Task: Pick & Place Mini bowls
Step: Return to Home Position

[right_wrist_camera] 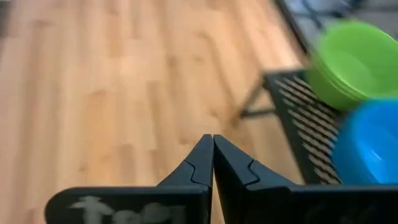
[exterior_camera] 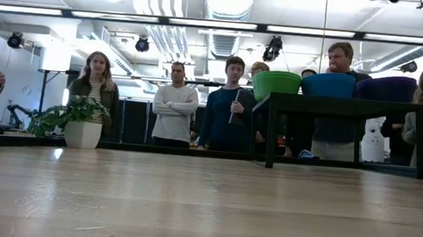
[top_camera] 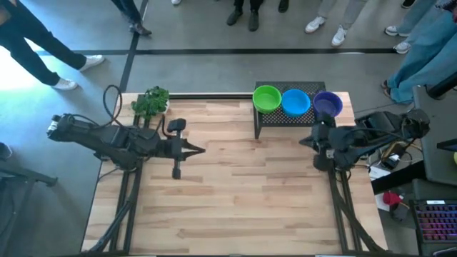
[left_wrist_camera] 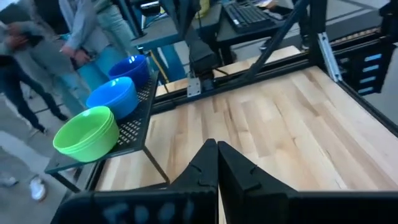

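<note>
- Worktop (top_camera: 235,200): light wood planks. I see both arms over it in the high view, one at each side.
- People: a row stands beyond the far edge in the low view, facing the rig. Only legs and shoes show from above.
- Left arm (top_camera: 107,139): reaches out high over the left side and points toward the middle.
- Right arm (top_camera: 368,137): folded at the right edge, just in front of the shelf, pointing toward the middle.
- Shelf (top_camera: 289,121): a black mesh rack on legs at the far right of the worktop. It carries all the bowls.
- Plant (top_camera: 151,102): leafy green in a white pot at the far left corner, well apart from the shelf.
- Green bowls (top_camera: 267,98): at the left end of the shelf. The left wrist view shows nested rims, so it is a stack, but I cannot tell the count.
- Blue bowls (top_camera: 295,102): in the middle of the shelf, touching or just beside the green ones.
- Purple bowls (top_camera: 328,104): at the right end of the shelf, nearest the right arm.
- Left gripper (left_wrist_camera: 217,146): fingers pressed tip to tip with nothing between them, above bare wood and well apart from the shelf.
- Right gripper (right_wrist_camera: 212,140): fingers closed together too and holding nothing, above bare wood near the shelf's front leg.
</note>
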Action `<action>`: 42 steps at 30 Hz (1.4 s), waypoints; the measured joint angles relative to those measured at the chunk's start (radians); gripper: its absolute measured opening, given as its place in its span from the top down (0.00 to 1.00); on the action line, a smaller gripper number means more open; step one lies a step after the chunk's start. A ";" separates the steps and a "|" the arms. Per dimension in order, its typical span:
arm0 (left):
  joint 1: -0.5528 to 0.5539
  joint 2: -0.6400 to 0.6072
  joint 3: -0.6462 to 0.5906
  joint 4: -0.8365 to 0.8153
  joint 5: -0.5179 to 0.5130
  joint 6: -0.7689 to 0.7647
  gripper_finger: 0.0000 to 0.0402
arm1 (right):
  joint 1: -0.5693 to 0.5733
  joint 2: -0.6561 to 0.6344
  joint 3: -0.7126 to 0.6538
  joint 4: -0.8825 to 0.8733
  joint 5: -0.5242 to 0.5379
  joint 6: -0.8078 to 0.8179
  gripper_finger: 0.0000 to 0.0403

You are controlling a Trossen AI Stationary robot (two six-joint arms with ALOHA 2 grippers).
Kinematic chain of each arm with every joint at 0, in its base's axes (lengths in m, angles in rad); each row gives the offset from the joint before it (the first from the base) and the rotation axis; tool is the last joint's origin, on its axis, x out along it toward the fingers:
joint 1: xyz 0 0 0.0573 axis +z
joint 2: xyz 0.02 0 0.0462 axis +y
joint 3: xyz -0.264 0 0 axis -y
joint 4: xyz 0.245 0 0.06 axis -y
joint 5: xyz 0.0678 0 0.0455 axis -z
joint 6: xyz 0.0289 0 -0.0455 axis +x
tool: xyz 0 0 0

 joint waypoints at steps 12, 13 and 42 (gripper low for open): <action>0.079 -0.053 -0.002 -0.020 0.194 0.083 1.00 | 0.105 -0.110 -0.055 0.259 -0.336 -0.289 0.98; 0.091 -0.057 -0.002 -0.020 0.208 0.084 1.00 | 0.105 -0.131 -0.067 0.270 -0.335 -0.297 0.98; 0.256 -0.495 -0.262 0.061 0.312 0.059 1.00 | 0.104 -0.585 -0.341 0.505 -0.323 -0.317 0.98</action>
